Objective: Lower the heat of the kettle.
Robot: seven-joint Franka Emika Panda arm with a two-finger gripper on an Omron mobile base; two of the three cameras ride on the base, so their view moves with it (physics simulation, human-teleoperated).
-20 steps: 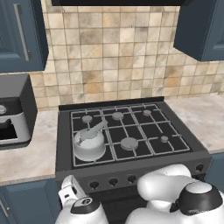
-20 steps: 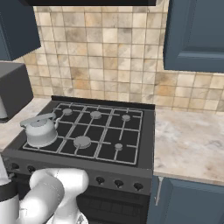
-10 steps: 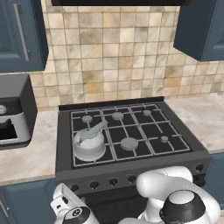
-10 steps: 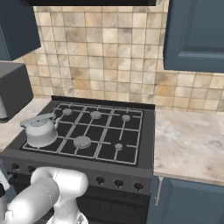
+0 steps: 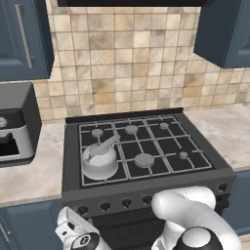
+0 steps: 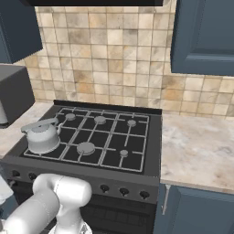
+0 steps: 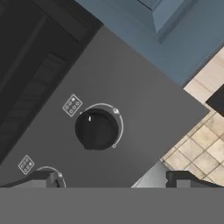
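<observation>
The kettle (image 5: 100, 159) is seated on the near left burner of the stove (image 5: 146, 183), its spout slanted up toward the far right. A black knob (image 7: 96, 129) is framed dead ahead of the pincer (image 7: 113, 178), whose tips are spread apart and empty, nothing yet touched.

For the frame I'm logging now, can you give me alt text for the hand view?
A round black stove knob sits at the centre of the dark grey control panel, a white pointer mark near its top and a small burner diagram beside it. The gripper hangs short of the knob, its fingers spread and holding nothing.
</observation>
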